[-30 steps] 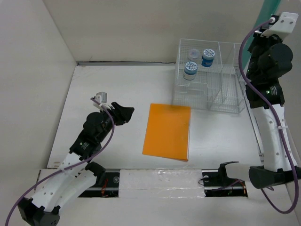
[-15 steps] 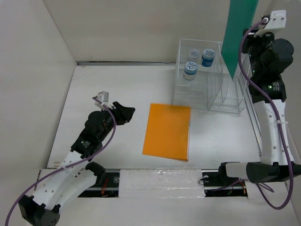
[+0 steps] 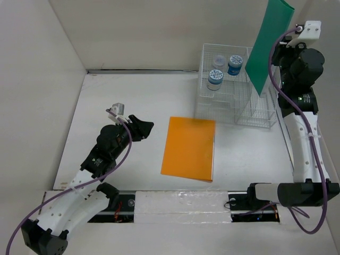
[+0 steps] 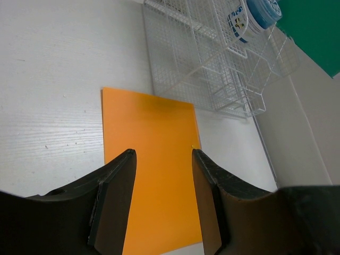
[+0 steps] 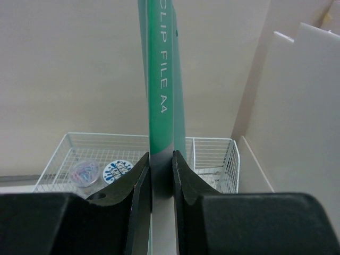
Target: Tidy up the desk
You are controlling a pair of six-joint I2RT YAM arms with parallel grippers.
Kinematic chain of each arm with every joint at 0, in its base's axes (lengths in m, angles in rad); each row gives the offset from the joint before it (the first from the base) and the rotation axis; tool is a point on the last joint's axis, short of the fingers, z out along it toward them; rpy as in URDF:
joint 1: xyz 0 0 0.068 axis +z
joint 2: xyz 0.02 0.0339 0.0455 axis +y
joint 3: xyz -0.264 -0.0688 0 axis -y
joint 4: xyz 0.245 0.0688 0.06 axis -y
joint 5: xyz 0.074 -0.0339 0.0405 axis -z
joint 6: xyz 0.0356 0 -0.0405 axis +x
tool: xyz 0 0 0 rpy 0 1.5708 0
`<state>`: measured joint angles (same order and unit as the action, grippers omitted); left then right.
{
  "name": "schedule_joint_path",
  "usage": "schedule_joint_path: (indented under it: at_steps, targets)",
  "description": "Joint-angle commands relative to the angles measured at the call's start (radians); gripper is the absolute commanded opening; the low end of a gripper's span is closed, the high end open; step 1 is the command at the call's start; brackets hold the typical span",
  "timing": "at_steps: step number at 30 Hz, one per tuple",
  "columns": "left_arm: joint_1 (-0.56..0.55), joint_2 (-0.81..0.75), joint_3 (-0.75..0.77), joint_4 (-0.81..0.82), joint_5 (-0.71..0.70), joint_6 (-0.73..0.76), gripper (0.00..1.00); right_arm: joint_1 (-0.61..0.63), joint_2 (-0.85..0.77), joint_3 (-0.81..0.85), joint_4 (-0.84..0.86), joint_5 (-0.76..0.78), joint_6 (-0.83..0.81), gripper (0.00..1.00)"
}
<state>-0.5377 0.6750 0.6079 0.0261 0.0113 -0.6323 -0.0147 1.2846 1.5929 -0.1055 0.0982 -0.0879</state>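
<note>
the right gripper (image 5: pixel 161 164) is pinching the spine of a green clip file (image 3: pixel 271 45) near its middle, its jaws pressed flat against the file's two faces. the file is standing nearly upright with its long axis running up and down, leaning a little to the left at the bottom in the top view. it is hanging in the air over the right end of the white wire rack (image 3: pixel 255 114), where the tall narrow slots are sitting; its lower edge is showing in front of those slots, but whether it is touching the wire cannot be told. the slots are lying below the gripper, so the coming move is probably a lowering that is asking the file's thin edge to line up with one slot's opening. the right arm is by far the nearer one to that rack.

the bench (image 3: pixel 122 95) is spreading out white and flat beneath both arms, carrying the rack at its far right. an orange file (image 3: pixel 189 149) is lying flat near the middle of it, long axis pointing away from the arm bases. the left gripper (image 4: pixel 162 159) is hovering beside that file with its jaws spread and nothing between them.

three small round tubs (image 3: pixel 215 78) are sitting in the rack's left compartment.
</note>
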Motion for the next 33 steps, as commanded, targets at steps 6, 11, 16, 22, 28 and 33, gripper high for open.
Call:
schedule_joint_path:
  at_steps: [6,11,16,22,28,33]
  targets:
    - [-0.007,-0.005,-0.005,0.047,0.012,0.011,0.42,-0.033,-0.087,-0.034,0.26,0.024,0.083,0.0]
    - [-0.007,-0.005,-0.005,0.049,0.01,0.011,0.42,-0.042,-0.087,0.005,0.283,0.035,0.117,0.0]
    - [-0.007,-0.002,-0.011,0.055,0.012,0.013,0.42,-0.042,-0.053,0.024,0.257,0.011,0.105,0.0]
    - [-0.007,0.008,-0.014,0.057,0.012,0.013,0.42,-0.051,-0.041,-0.04,0.286,-0.015,0.105,0.0]
    - [-0.007,0.011,-0.016,0.06,0.009,0.011,0.42,-0.062,-0.027,-0.074,0.306,-0.006,0.106,0.0]
    - [-0.007,0.017,-0.014,0.061,0.012,0.011,0.42,-0.062,-0.021,-0.125,0.329,-0.009,0.114,0.0]
